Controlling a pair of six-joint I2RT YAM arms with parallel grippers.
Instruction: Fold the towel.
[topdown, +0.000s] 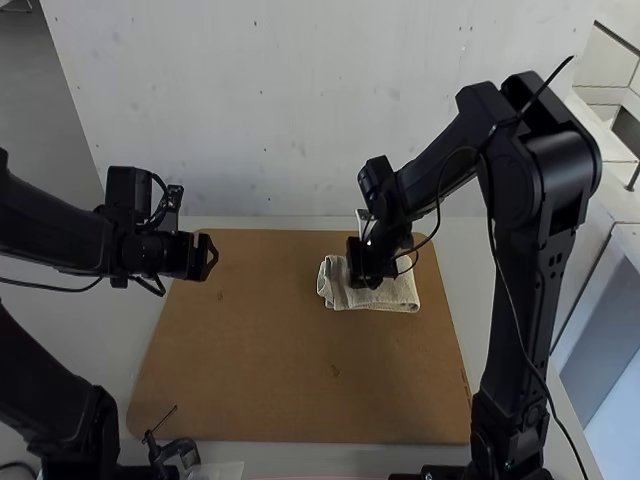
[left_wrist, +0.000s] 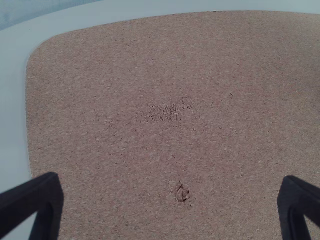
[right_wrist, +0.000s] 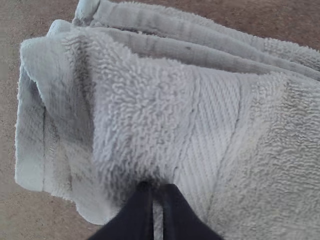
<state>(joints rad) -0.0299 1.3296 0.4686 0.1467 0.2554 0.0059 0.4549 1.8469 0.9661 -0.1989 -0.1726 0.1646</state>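
Folded towel (topdown: 395, 296) on brown board (topdown: 270, 370). Right gripper (topdown: 366, 280) at towel, jaws closed together; can't tell if cloth is pinched. Left gripper (topdown: 211, 257) over board, jaws wide open, empty.

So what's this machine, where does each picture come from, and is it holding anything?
It's a robot with two arms, each ending in a gripper, a sort of two-fingered hand. The high view looks down from above and behind the arms. The other two come from cameras on the arms' wrists, looking past their fingers. On the brown board lies a pale towel, folded into layers. The left gripper is open over the board, with nothing between its fingers. The right gripper is at the towel, fingers together; I can't tell whether they pinch any cloth.
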